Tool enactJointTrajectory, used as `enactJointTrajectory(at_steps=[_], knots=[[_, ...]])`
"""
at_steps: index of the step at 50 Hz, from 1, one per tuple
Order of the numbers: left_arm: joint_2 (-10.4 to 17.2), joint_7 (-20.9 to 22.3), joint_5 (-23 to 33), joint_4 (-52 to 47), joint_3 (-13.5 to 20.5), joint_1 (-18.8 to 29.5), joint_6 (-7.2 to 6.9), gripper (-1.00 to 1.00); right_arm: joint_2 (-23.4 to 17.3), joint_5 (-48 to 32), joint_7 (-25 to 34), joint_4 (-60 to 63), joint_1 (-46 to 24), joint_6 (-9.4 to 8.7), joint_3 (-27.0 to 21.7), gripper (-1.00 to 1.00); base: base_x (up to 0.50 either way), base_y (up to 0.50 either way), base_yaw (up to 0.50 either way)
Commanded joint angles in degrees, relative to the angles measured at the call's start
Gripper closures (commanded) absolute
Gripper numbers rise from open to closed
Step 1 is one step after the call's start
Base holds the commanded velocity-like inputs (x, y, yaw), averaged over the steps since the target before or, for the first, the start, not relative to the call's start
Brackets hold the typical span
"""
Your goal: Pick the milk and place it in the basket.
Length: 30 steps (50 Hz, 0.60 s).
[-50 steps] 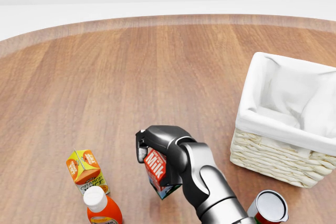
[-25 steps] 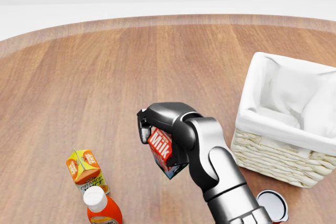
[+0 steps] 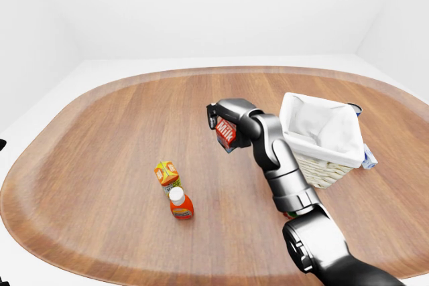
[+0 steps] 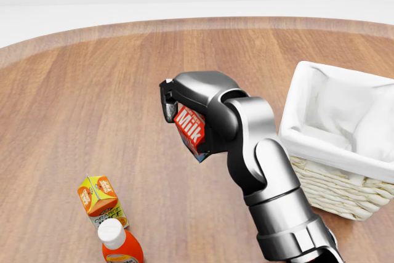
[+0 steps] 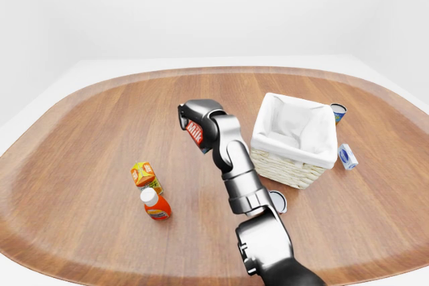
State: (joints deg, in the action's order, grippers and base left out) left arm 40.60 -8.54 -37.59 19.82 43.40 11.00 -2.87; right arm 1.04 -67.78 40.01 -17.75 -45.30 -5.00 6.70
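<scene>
The milk carton [image 4: 191, 130], red with white "Milk" lettering, is tilted and held off the wooden table in my right hand [image 4: 180, 108], whose fingers close round it. The hand hangs above the table, left of the basket in the head view. The basket [image 4: 303, 147] is woven wicker with a white cloth lining and stands at the right, with nothing showing inside it. It also shows in the right-eye view [image 5: 265, 140]. My left hand does not show.
An orange juice carton [image 4: 98, 199] and an orange bottle with a white cap [image 4: 116, 245] stand at the lower left. In the right-eye view, a can [image 5: 338, 112] and a small blue-white pack [image 5: 346, 155] lie right of the basket, another can [image 5: 277, 200] beside my arm.
My right hand has lifted the milk carton up the head view and slightly right, nearer the basket's height. My forearm now hides the can at the bottom right.
</scene>
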Motion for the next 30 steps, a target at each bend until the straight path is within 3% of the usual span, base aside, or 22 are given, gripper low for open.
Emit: enactJointTrajectory(at_steps=[1, 30], knots=[[0.0, -0.1, 0.1, -0.1, 0.0, 0.0, -0.32, -1.00, -1.1, 0.5, 0.0, 2.0, -5.7, 0.00, -1.3, 1.00, 0.00, 0.00, 0.00], [0.0, -0.1, 0.2, -0.1, 0.1, 0.0, -0.40, -1.00, -5.2, 0.4, 0.0, 1.9, -14.8, 0.00, -3.2, 1.00, 0.00, 0.00, 0.00]])
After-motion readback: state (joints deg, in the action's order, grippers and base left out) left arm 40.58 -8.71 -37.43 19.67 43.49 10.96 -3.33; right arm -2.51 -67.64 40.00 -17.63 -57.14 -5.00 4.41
